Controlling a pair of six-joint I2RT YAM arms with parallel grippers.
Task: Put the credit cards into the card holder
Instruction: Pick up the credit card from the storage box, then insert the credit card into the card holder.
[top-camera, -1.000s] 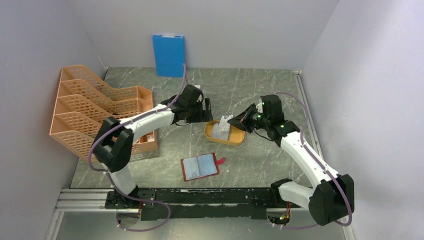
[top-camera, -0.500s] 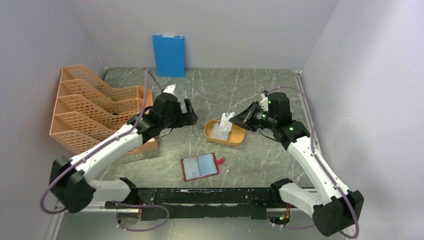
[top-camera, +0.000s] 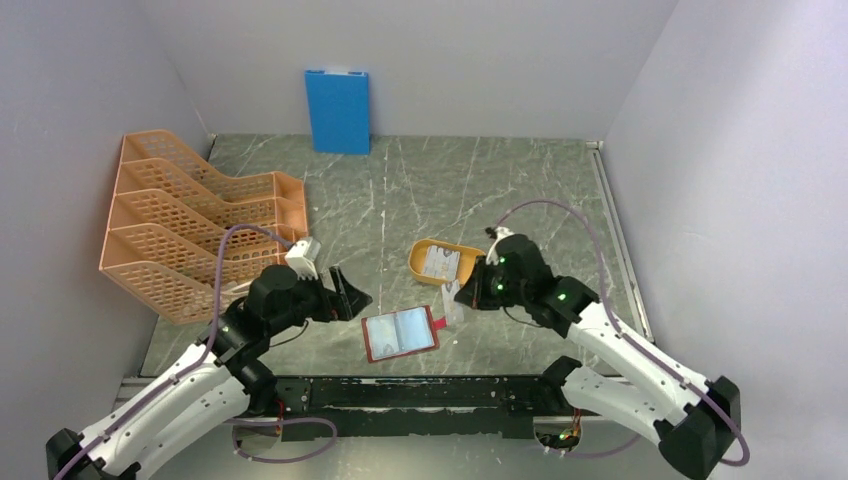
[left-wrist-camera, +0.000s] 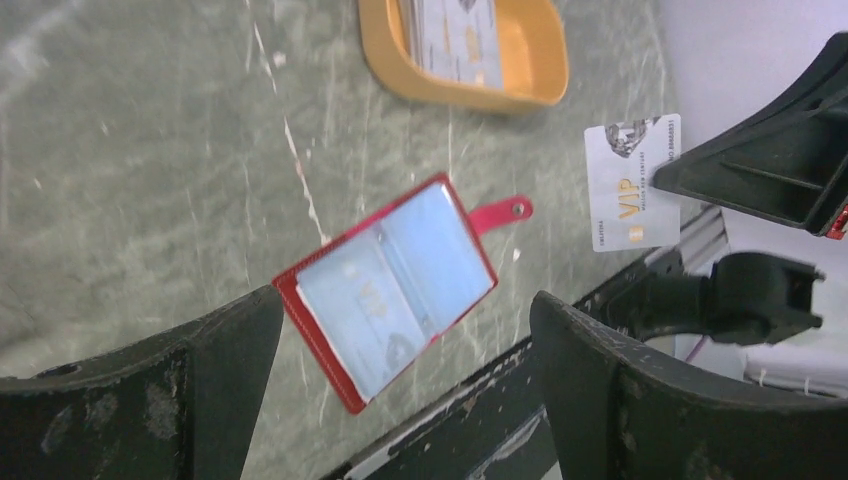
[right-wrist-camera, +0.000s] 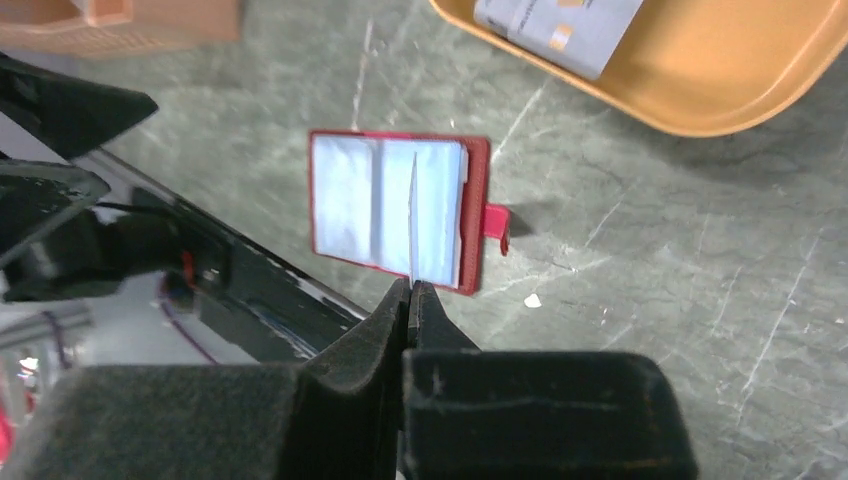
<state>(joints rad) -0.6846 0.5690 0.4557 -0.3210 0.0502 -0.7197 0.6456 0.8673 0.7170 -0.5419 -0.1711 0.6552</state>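
1. Wallet (top-camera: 400, 334): dark red, lying open flat on the table (top-camera: 480, 190) near its front edge, snap tab to the right. Its clear pockets hold a card, its print showing faintly through.
2. Left gripper (top-camera: 345, 293): jaws wide apart, holding nothing, left of the wallet.
3. Right gripper (right-wrist-camera: 410, 292): clamped on one white card (left-wrist-camera: 633, 181), beside the tab.
4. Tray (right-wrist-camera: 730, 80): orange, holding more cards (top-camera: 440, 263).
5. Rack (top-camera: 190, 225): orange mesh, at the left.
6. Board (top-camera: 338, 110): blue, upright against the far wall.

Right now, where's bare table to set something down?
Free: far stretch between blue board and tray, out to the right wall; strip between rack and tray. Crowded: near edge, where left gripper and right gripper, holding a card, flank the wallet.
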